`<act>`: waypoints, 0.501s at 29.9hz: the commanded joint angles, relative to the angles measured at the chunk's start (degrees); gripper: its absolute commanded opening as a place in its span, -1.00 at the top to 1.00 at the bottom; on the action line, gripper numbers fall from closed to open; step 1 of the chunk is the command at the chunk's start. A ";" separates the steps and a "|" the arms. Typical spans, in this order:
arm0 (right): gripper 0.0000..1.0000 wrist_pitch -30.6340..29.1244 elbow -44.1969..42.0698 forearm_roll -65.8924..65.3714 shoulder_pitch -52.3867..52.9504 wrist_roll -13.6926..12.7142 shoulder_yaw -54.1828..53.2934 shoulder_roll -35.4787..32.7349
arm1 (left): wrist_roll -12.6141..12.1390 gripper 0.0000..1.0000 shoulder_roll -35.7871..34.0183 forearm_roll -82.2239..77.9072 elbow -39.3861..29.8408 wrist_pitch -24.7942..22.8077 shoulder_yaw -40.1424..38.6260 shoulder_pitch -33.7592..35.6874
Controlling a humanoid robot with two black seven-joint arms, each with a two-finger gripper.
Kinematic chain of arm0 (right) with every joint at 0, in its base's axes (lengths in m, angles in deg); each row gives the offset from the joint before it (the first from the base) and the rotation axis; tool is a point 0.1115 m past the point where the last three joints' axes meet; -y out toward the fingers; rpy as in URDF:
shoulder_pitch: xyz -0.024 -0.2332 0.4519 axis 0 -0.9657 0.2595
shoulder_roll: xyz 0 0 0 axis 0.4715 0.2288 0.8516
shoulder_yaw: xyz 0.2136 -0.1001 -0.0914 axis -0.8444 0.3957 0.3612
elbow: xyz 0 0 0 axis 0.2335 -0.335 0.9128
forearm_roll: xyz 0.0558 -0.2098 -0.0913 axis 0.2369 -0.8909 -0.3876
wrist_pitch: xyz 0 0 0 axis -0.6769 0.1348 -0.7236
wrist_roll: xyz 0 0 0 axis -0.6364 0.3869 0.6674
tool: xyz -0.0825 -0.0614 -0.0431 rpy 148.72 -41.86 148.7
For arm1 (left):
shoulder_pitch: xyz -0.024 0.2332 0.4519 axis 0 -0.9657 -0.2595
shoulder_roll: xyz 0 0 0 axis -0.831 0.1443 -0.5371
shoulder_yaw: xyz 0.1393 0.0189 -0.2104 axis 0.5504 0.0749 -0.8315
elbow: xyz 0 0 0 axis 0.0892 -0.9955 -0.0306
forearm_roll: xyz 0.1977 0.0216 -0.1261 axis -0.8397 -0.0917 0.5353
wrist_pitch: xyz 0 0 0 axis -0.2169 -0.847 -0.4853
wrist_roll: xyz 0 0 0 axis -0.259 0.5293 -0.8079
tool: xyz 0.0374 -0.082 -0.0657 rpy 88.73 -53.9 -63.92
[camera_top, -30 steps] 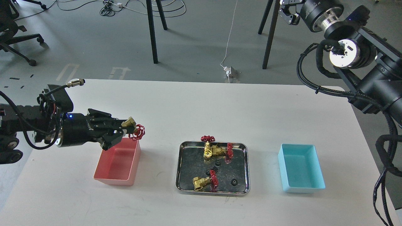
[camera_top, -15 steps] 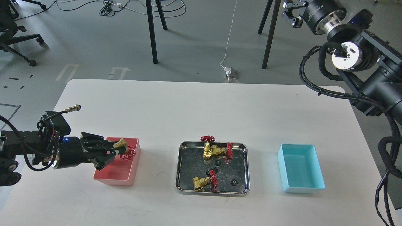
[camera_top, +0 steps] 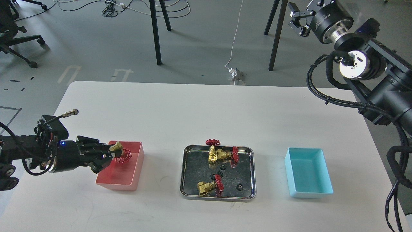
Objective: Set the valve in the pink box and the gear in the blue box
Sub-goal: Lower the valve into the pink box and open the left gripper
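Note:
My left gripper [camera_top: 108,154] is shut on a brass valve with a red handwheel [camera_top: 120,153] and holds it low over the pink box [camera_top: 127,178], near the box's middle. Three more valves lie in the steel tray [camera_top: 249,167]: two at its back [camera_top: 220,153] and one at the front [camera_top: 210,187]. Three tiny black gears lie in the tray too; one is at the front right [camera_top: 239,186]. The blue box [camera_top: 307,172] stands to the right of the tray. My right gripper [camera_top: 302,17] is raised high at the top right, its fingers apart and holding nothing.
The white table's far edge [camera_top: 206,83] runs across the middle of the view. Beyond it are black table legs [camera_top: 156,32], cables on the grey floor and an office chair base [camera_top: 19,42] at the left. My right arm's thick links [camera_top: 379,74] overhang the table's right side.
My left gripper has come down and drawn back to the left with the valve, from above the pink box's far right corner to low over its middle. The right gripper shifted slightly right.

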 commanded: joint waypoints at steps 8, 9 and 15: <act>-1.00 -0.09 0.03 0.00 -0.44 0.08 0.01 0.00 | 0.00 0.68 3.62 0.09 2.80 0.00 0.04 -2.97; -1.00 -0.18 0.03 0.00 -0.44 0.08 0.01 0.00 | 0.00 0.59 3.62 0.09 2.80 0.00 0.04 -2.97; -1.00 -0.88 2.66 0.00 -1.32 0.08 0.27 -2.71 | 0.00 -0.01 3.80 -0.17 2.54 0.00 -0.49 -2.62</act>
